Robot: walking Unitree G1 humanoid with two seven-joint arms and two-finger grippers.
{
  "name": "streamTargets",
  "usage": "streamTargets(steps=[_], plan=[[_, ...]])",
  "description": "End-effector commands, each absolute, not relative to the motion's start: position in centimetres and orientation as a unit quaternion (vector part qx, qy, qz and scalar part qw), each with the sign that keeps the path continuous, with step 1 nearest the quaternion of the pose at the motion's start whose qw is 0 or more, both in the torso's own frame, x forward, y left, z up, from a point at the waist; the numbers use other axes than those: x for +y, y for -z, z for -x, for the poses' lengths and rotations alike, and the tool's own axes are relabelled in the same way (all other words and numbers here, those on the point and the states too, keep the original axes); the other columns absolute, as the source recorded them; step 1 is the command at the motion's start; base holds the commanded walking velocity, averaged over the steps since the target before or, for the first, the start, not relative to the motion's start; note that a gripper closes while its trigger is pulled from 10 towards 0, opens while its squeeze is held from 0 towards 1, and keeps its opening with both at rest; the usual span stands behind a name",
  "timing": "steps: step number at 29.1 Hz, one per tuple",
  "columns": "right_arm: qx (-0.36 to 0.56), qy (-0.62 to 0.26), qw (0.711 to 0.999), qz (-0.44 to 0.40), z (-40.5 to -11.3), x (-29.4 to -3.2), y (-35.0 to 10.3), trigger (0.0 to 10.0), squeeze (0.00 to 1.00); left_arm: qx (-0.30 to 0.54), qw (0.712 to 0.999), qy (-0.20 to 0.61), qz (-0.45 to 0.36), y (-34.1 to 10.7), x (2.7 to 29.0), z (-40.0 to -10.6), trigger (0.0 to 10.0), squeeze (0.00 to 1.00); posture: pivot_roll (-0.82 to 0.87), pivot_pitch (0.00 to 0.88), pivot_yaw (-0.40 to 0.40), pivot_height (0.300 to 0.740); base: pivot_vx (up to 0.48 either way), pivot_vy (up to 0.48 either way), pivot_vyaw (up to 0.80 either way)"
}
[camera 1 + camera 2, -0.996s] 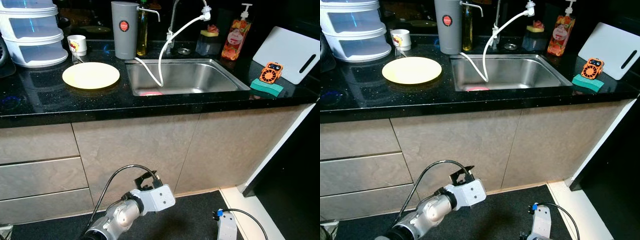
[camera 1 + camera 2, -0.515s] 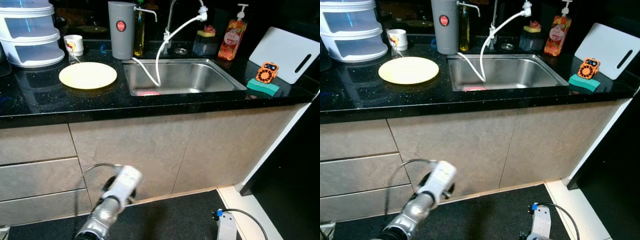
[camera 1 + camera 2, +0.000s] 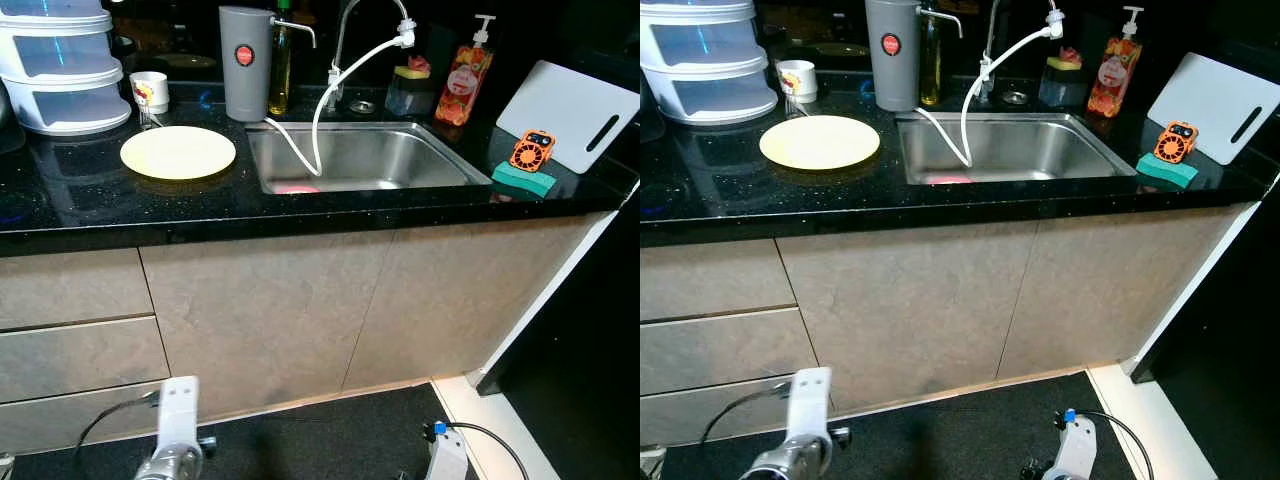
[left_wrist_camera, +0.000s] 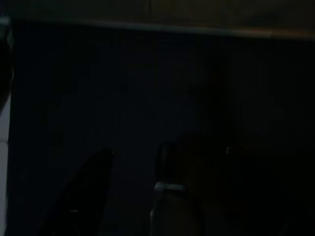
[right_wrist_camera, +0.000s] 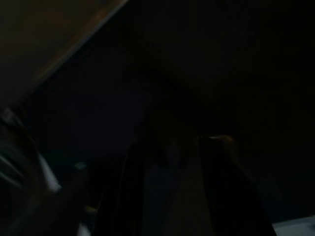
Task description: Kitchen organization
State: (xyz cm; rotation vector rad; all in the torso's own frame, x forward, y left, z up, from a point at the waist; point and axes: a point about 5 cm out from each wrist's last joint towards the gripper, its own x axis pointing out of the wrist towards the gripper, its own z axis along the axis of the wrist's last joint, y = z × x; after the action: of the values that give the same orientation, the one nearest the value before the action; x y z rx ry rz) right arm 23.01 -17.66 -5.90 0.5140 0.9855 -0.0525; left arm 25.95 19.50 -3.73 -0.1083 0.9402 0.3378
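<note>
A black bench (image 3: 90, 200) spans the frame above beige cabinet fronts (image 3: 270, 300). A pale yellow plate (image 3: 178, 152) lies at 10 o'clock, just beside the steel sink (image 3: 360, 155), where a white hose (image 3: 320, 110) loops into the basin. A grey canister (image 3: 246, 62) stands behind, a soap bottle (image 3: 466, 70) at 1 o'clock, a white cutting board (image 3: 575, 112) and green sponge (image 3: 522, 178) at 2 o'clock near the bench's edge. Both arms hang low over open dark floor (image 3: 320, 435): left tool (image 4: 133, 191) and right tool (image 5: 167, 196) sit in shade; their spread cannot be told.
</note>
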Motion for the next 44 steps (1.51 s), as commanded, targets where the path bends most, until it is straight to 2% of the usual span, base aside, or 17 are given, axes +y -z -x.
streamTargets(steps=[1,3,4,6,7,8,14,16,18,21,23,25,30,44], plan=[[0.479,0.020,0.849,-0.224,-22.6,-18.0,6.1,10.0,0.00,0.468,0.866,-0.169,0.049,4.3,20.1,-25.0,10.0,0.00,0.02,0.047,-0.077,0.740,0.000,0.000,0.00],[0.476,0.018,0.853,-0.215,-22.7,-18.1,6.1,10.0,0.00,0.457,0.873,-0.170,0.035,4.2,20.4,-25.1,10.0,0.00,0.02,0.047,-0.077,0.740,0.000,0.000,0.00],[0.467,0.016,0.863,-0.192,-22.9,-18.4,5.9,10.0,0.00,0.437,0.885,-0.157,-0.036,3.9,20.8,-25.4,10.0,0.00,0.02,0.052,-0.077,0.740,0.000,0.000,0.00],[0.464,0.016,0.866,-0.188,-23.0,-18.4,5.9,10.0,0.00,0.431,0.885,-0.153,-0.090,3.8,21.1,-25.3,10.0,0.00,0.02,0.052,-0.077,0.740,0.000,0.000,0.00],[0.460,0.018,0.867,-0.191,-23.0,-18.4,5.9,10.0,0.00,0.427,0.886,-0.156,-0.087,3.9,21.0,-25.3,10.0,0.00,0.02,0.052,-0.077,0.740,0.000,0.000,0.00],[0.451,0.011,0.877,-0.166,-23.3,-18.6,5.7,10.0,0.00,0.379,0.915,-0.142,-0.014,3.4,20.4,-25.9,10.0,0.00,0.02,0.057,-0.076,0.740,0.000,0.000,0.00],[0.444,-0.005,0.891,-0.089,-23.8,-19.2,5.3,10.0,0.00,0.345,0.924,-0.167,0.001,2.8,21.1,-26.4,10.0,0.00,0.02,0.062,-0.074,0.740,0.000,0.000,0.00],[0.425,-0.004,0.904,-0.042,-24.2,-19.5,4.9,10.0,0.00,0.280,0.953,-0.113,-0.026,2.0,20.5,-26.9,10.0,0.00,0.02,0.069,-0.071,0.740,0.000,0.000,0.00],[0.411,0.004,0.911,-0.028,-24.5,-19.7,4.8,10.0,0.00,0.256,0.963,-0.089,-0.012,1.8,20.0,-26.9,10.0,0.00,0.02,0.069,-0.071,0.740,0.000,0.000,0.00],[0.397,0.011,0.916,-0.055,-24.5,-19.5,4.7,10.0,0.00,0.283,0.958,-0.047,0.001,2.9,19.3,-25.9,10.0,0.00,0.03,0.072,-0.072,0.740,0.000,0.000,0.00],[0.399,0.010,0.915,-0.058,-24.5,-19.5,4.8,10.0,0.00,0.289,0.956,-0.049,0.013,3.1,19.3,-25.6,10.0,0.00,0.03,0.072,-0.072,0.740,0.000,0.000,0.00],[0.410,0.009,0.909,-0.070,-24.3,-19.4,4.9,10.0,0.00,0.305,0.948,-0.055,0.068,3.6,18.9,-25.2,10.0,0.00,0.03,0.075,-0.072,0.740,0.000,0.000,0.00],[0.418,0.019,0.906,-0.068,-24.2,-19.4,5.0,10.0,0.00,0.294,0.955,-0.045,0.011,3.6,18.9,-25.0,10.0,0.00,0.03,0.078,-0.075,0.740,0.000,0.000,0.00],[0.399,0.038,0.915,-0.044,-24.4,-19.7,4.8,10.0,0.00,0.305,0.951,-0.041,0.021,4.1,18.6,-24.5,10.0,0.00,0.03,0.079,-0.072,0.740,0.000,0.000,0.00]])
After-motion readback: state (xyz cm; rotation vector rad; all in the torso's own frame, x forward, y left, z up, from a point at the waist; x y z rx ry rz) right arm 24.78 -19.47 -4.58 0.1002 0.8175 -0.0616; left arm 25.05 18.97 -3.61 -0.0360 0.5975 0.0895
